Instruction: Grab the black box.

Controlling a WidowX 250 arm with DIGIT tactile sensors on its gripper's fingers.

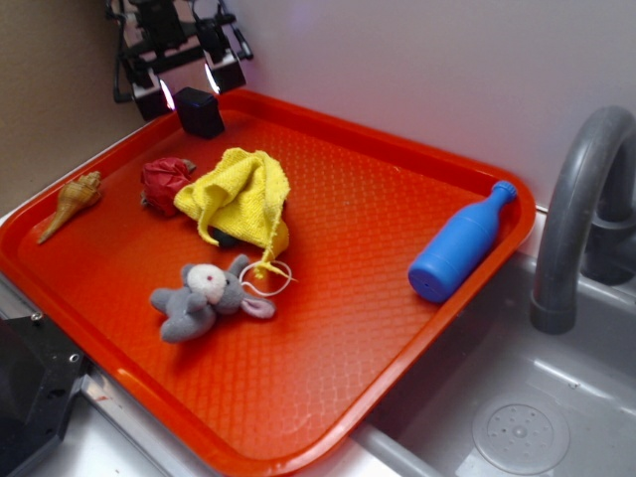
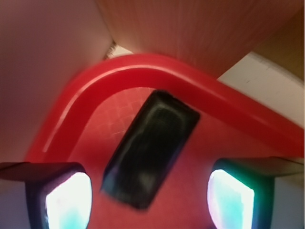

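while the pincer hangs over the far left corner of the red tray, its two lit fingers stand wide apart and grip nothing. the black box lies on the tray floor right under them, close to the curved corner rim; in the wrist view the black box sits between the fingers, turned slantwise, with tray showing on either side. nearer the middle lie a red wad, a yellow cloth and a grey plush mouse. a seashell rests by the left rim and a blue bottle lies by the right rim, beside a grey faucet.
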